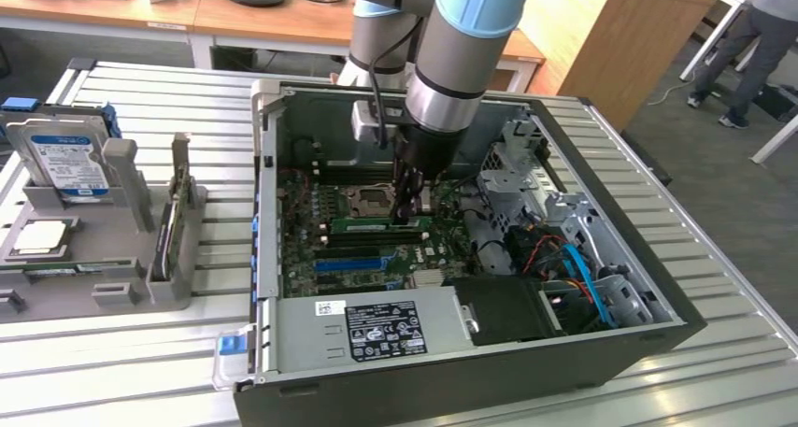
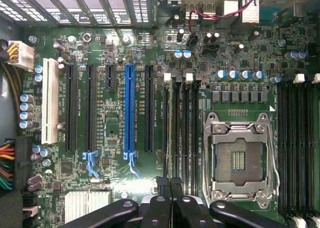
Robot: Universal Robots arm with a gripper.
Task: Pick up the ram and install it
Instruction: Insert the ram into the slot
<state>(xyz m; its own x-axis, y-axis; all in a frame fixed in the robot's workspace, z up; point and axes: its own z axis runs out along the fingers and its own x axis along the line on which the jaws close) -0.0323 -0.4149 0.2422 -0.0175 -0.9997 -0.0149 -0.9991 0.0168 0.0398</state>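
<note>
As closed tool (image 1: 406, 214) tips touch it, long thin green ram (image 1: 374, 225), standing on edge

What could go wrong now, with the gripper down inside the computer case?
1. The shut gripper is at the ram near one end; the far end may stay unseated.
2. The bare processor socket lies right beside the memory slots; a slip could damage its contacts.

Office-like lab, wooden desks (image 1: 249, 21), slatted metal workbench (image 1: 735, 287), opened computer case (image 1: 436, 390), robot arm (image 1: 468, 35)
</note>
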